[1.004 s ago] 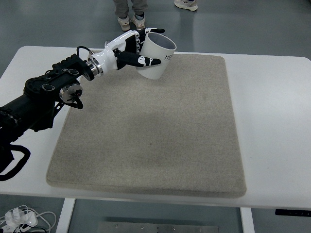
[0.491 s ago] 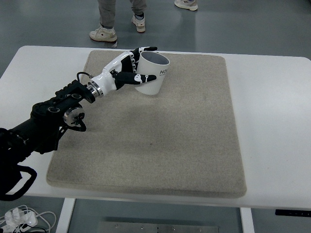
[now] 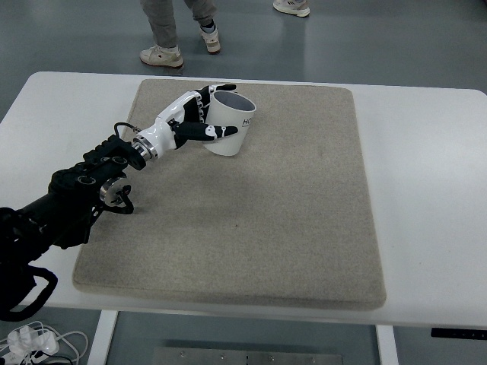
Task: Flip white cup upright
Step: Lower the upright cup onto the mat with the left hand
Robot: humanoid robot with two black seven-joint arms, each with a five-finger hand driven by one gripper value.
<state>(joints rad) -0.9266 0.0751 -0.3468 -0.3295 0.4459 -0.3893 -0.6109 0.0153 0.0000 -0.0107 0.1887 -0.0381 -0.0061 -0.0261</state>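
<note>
The white cup (image 3: 232, 123) is tilted to the right over the grey mat (image 3: 243, 213), near its far left, open mouth up, with dark print on its side. My left hand (image 3: 199, 120) is wrapped around the cup's left side, the thumb across the front and the fingers behind the rim. The left arm (image 3: 76, 190) reaches in from the left edge. The right arm is out of view.
The mat lies on a white table (image 3: 426, 190). A person's legs and shoes (image 3: 173, 46) show on the floor beyond the table's far edge. Another shoe (image 3: 291, 6) is at the top. Cables lie on the floor at the bottom left (image 3: 34, 342).
My left hand has lowered the cup from a tilted hold above the mat's far edge and drawn it slightly left; it is still tilted. The person behind has walked left.
</note>
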